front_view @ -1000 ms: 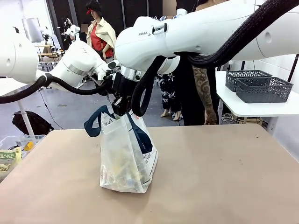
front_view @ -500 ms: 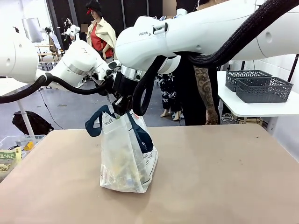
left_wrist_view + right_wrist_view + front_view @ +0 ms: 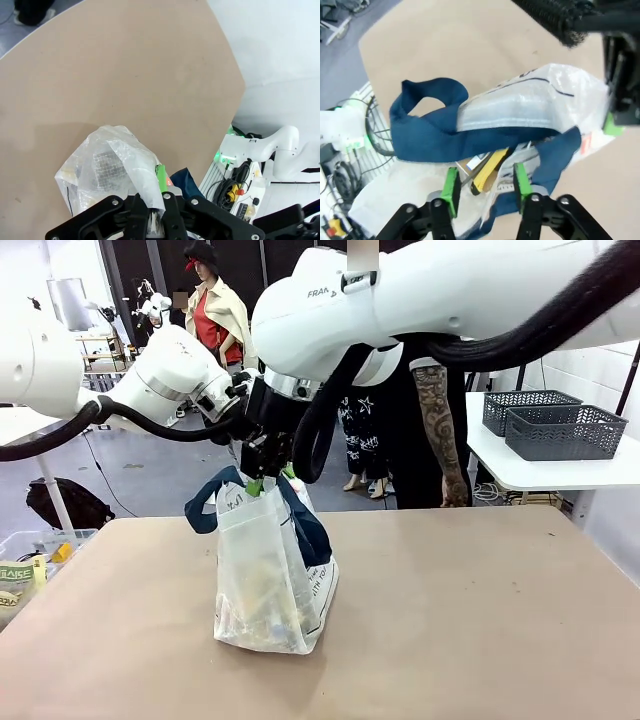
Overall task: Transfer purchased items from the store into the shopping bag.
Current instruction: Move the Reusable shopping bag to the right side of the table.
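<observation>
The shopping bag (image 3: pixel 268 575) stands upright at mid-table, whitish and translucent, with navy handles (image 3: pixel 435 132). My left gripper (image 3: pixel 155 202) is shut on the bag's upper plastic edge (image 3: pixel 137 167) and holds it up. My right gripper (image 3: pixel 266 478) hangs just over the bag's mouth. Its green pads (image 3: pixel 451 183) stand apart, so it is open with nothing pinched. Below them in the bag lies a yellow item (image 3: pixel 487 172) among other purchased items. The store shows as dark grey lattice baskets (image 3: pixel 562 430) on a white side table at the far right.
A person stands behind the far edge; a tattooed arm (image 3: pixel 435 425) hangs down there. A clear bin (image 3: pixel 35 555) with packets sits off the table's left side. Bare tabletop (image 3: pixel 470 620) stretches to the right of the bag and in front of it.
My right gripper has opened above the bag's mouth and lifted a little. My left gripper has shut on the bag's edge. The bag has stayed in place.
</observation>
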